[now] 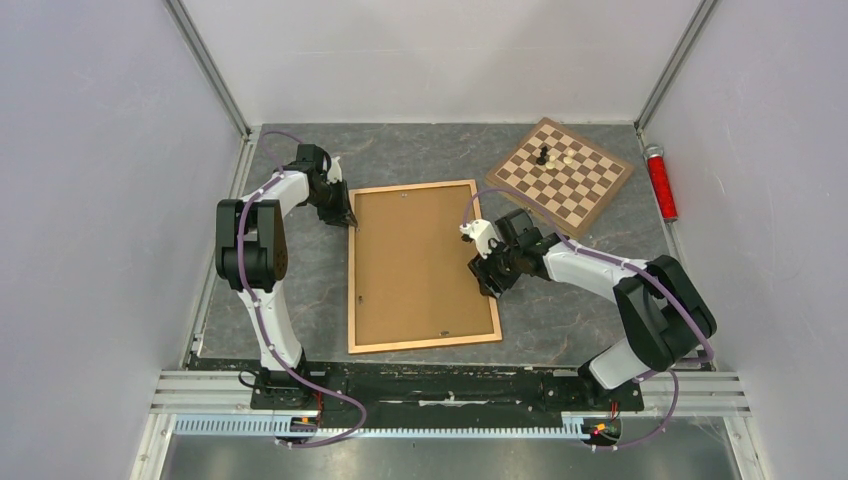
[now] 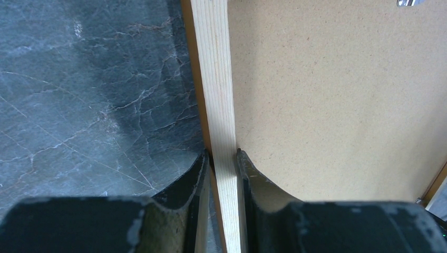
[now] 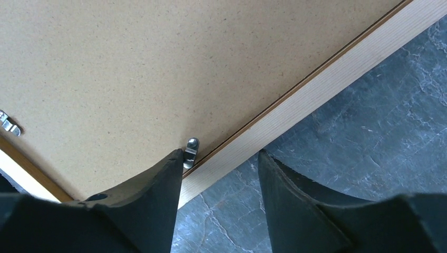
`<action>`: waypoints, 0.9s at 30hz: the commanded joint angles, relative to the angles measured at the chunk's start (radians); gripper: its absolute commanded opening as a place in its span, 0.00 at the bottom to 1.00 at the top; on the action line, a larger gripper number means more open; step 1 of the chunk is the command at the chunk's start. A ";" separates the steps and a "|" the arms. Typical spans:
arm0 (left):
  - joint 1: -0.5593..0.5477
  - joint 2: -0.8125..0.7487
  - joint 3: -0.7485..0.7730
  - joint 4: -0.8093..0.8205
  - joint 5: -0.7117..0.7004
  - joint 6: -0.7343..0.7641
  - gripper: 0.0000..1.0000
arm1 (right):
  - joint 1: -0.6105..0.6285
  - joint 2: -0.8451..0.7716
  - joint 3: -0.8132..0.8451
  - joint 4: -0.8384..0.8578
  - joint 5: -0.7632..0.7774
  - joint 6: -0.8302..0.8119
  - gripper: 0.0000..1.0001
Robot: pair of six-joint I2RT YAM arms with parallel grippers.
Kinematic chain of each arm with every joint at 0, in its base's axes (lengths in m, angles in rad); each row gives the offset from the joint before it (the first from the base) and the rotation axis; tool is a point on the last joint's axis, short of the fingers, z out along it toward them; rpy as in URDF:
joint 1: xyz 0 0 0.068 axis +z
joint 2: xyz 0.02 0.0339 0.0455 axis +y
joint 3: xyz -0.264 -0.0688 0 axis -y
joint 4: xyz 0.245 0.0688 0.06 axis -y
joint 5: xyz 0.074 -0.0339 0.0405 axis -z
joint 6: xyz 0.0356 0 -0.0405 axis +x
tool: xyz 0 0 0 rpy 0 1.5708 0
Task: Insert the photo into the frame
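Note:
The frame (image 1: 425, 343) lies face down in the middle of the table, with the plain brown backing board (image 1: 420, 262) sitting in it. The photo is not in view. My left gripper (image 1: 349, 218) is shut on the frame's left rail near its far corner; in the left wrist view the pale wooden rail (image 2: 213, 79) runs between the fingers, at the left gripper (image 2: 222, 153). My right gripper (image 1: 487, 280) is open over the right rail (image 3: 327, 79), at the right gripper (image 3: 220, 154), one finger on the board beside a small metal clip (image 3: 191, 153).
A brown-and-cream chessboard (image 1: 560, 177) with a few pieces (image 1: 543, 155) lies at the back right. A red cylinder (image 1: 661, 182) lies along the right wall. White walls enclose the dark marbled table (image 1: 300, 290).

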 commanded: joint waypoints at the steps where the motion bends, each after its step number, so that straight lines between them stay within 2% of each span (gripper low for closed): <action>1: -0.011 -0.005 -0.027 -0.027 0.023 -0.005 0.02 | -0.001 -0.007 -0.004 0.028 0.031 -0.015 0.54; 22: -0.011 0.032 0.033 -0.062 0.026 0.019 0.02 | 0.064 -0.025 0.016 0.012 0.088 -0.105 0.26; 27: -0.012 0.046 0.057 -0.074 0.028 0.025 0.02 | 0.089 -0.022 0.022 0.011 0.088 -0.148 0.22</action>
